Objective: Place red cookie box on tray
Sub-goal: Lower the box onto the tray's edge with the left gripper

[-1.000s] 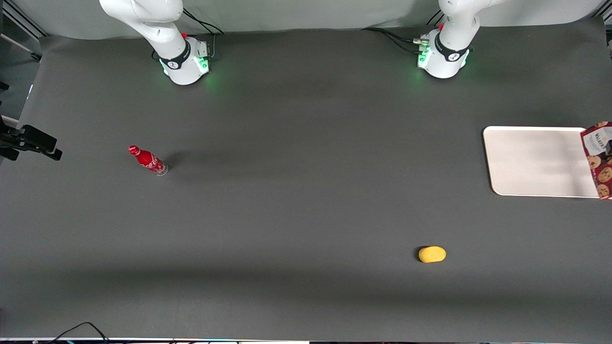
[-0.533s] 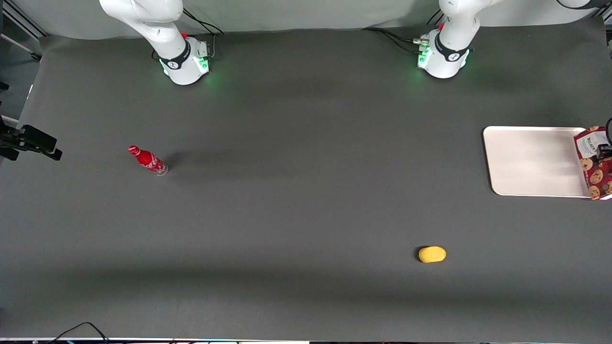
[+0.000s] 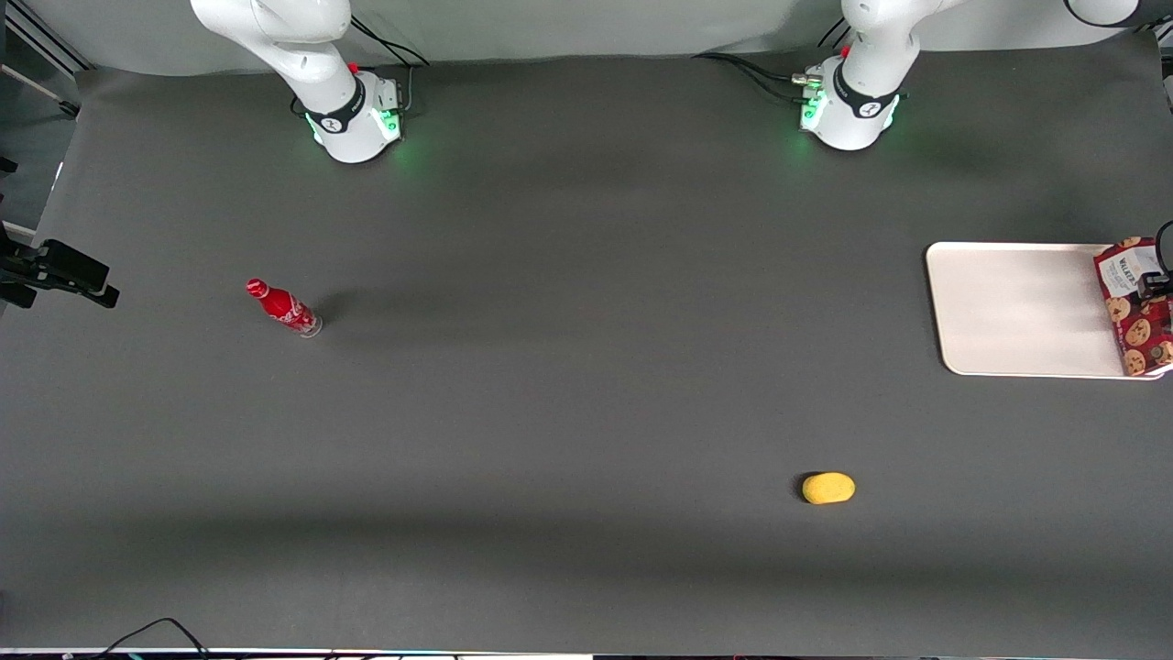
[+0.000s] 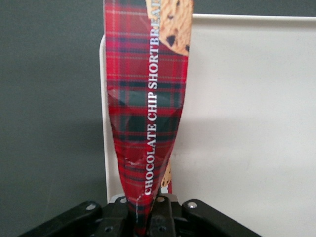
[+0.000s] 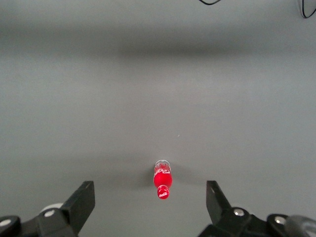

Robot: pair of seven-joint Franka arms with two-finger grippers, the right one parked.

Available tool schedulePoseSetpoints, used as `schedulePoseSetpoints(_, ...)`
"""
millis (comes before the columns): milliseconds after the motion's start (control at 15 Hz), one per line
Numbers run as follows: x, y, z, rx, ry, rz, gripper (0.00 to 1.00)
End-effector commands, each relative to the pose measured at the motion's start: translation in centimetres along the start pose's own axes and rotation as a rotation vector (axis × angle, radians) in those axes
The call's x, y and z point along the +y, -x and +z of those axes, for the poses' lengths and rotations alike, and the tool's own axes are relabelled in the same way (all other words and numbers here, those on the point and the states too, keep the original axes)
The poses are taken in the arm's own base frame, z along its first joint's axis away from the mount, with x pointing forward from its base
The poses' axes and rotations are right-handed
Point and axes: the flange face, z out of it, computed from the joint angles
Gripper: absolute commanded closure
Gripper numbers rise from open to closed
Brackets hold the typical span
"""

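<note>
Gripper point(image 4: 144, 217) pinched on red cookie box point(image 4: 147, 94), box held over tray point(image 3: 1017, 312) edge at the working arm's end; lowering and release still to do

A dark grey matte counter point(image 3: 586, 412) fills the scene, crossed by broad soft bands of shadow under even overhead light. Along its edge farthest from the front camera hangs a pale grey backdrop point(image 3: 568, 27). At the parked arm's end a black bracket point(image 3: 64, 270) juts over the counter's edge, with a metal frame rail point(image 3: 46, 41) above it. Black cables point(image 3: 156, 632) curl at the nearest edge.
</note>
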Motion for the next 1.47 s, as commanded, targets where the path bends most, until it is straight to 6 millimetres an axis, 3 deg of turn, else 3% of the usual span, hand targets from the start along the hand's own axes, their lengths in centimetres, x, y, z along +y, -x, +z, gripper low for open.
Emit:
schedulePoseSetpoints(0, -0.2, 0.5, -0.3, 0.009, 0.01, 0.006, 1.0)
schedulePoseSetpoints(200, -0.2, 0.5, -0.2, 0.007, 0.009, 0.006, 1.0)
schedulePoseSetpoints(267, -0.2, 0.5, -0.2, 0.009, 0.006, 0.002, 0.86)
schedulePoseSetpoints(333, -0.2, 0.5, -0.1, 0.009, 0.006, 0.001, 0.58)
schedulePoseSetpoints(400, -0.2, 0.4, -0.2, 0.01, 0.006, 0.003, 0.41)
schedulePoseSetpoints(467, -0.2, 0.4, -0.3, 0.011, 0.004, 0.002, 0.12)
schedulePoseSetpoints(533, -0.1, 0.2, -0.7, 0.019, 0.003, -0.003, 0.0)
schedulePoseSetpoints(867, 1.0, -1.0, -7.2, 0.067, -0.001, -0.057, 0.0)
schedulePoseSetpoints(1067, 2.3, -2.0, -13.3, 0.105, 0.03, -0.087, 0.0)
schedulePoseSetpoints(1133, 3.1, -2.4, -15.5, 0.12, 0.044, -0.083, 0.0)
schedulePoseSetpoints(1400, 9.8, -4.8, -24.0, 0.121, 0.041, -0.157, 0.0)
